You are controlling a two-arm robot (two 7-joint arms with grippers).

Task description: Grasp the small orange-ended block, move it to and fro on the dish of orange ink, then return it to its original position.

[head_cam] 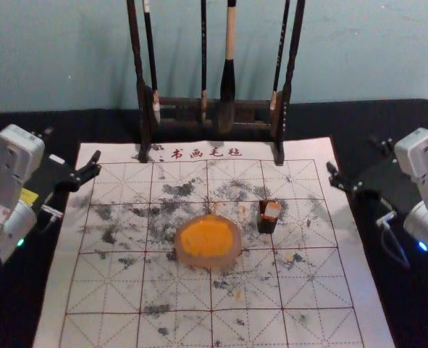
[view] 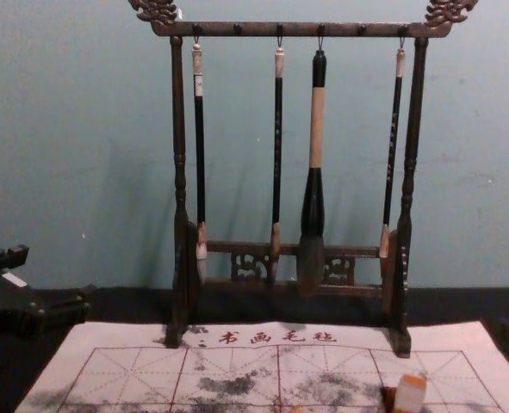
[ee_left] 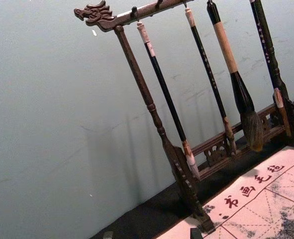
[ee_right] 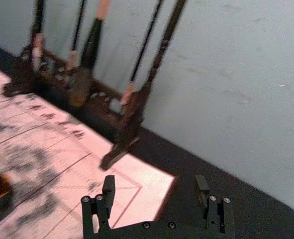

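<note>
My left gripper [head_cam: 73,145] stands open over the cloth's far left corner; in the left wrist view the left gripper [ee_left: 151,234] has nothing between its tips. Opposite it, my right gripper [head_cam: 353,155] is open near the far right corner; the right wrist view shows the right gripper [ee_right: 155,185] with a wide, unfilled gap. A small pale block [head_cam: 272,210] with an orange end is at a dark holder [head_cam: 266,225], right of the dish [head_cam: 208,241] of orange ink. From the chest, the block [view: 410,394] looks slightly tilted. Both grippers are well away from it.
A dark wooden rack [head_cam: 188,114] with several hanging brushes, one of them large [view: 316,185], stands at the back of the cloth [head_cam: 101,290]. Behind it rises a pale wall [view: 65,129]. Black table covering [head_cam: 7,312] borders the cloth.
</note>
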